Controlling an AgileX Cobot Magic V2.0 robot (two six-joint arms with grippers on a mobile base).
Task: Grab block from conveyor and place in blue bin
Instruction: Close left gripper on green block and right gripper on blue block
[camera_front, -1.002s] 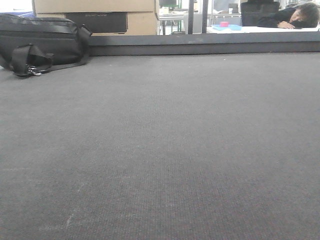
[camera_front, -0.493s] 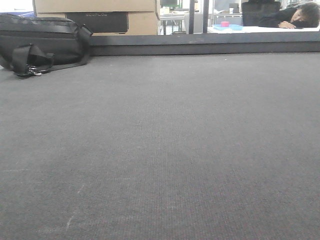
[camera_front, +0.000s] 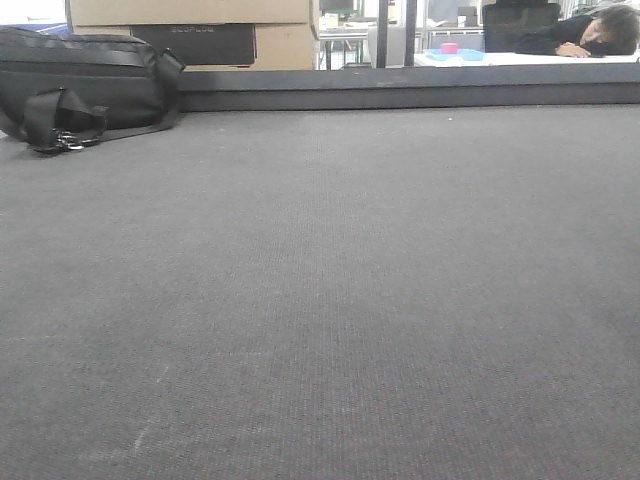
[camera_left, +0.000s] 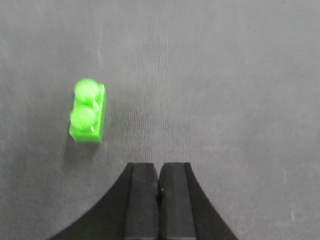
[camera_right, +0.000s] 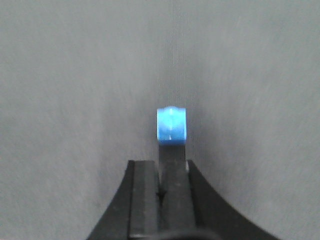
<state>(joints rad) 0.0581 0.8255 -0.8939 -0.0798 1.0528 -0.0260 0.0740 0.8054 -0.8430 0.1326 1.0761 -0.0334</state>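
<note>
The conveyor (camera_front: 320, 300) fills the front view as dark grey ribbed matting with a raised dark rail (camera_front: 420, 90) at its far edge. In the left wrist view a bright green two-stud block (camera_left: 88, 112) lies on the belt, ahead and to the left of my left gripper (camera_left: 159, 165), whose black fingers are pressed together with nothing between them. In the right wrist view a small blue block (camera_right: 171, 125) sits on the belt just beyond my right gripper (camera_right: 159, 162), a little right of centre; that gripper is shut and empty. The blue bin is out of view.
A black bag (camera_front: 80, 85) with a strap rests at the belt's far left, with cardboard boxes (camera_front: 190, 30) behind it. Beyond the rail a person (camera_front: 590, 35) leans on a white table that bears a light blue tray (camera_front: 455, 54).
The belt in the front view looks the same. Only the person at the back has shifted the head slightly.
</note>
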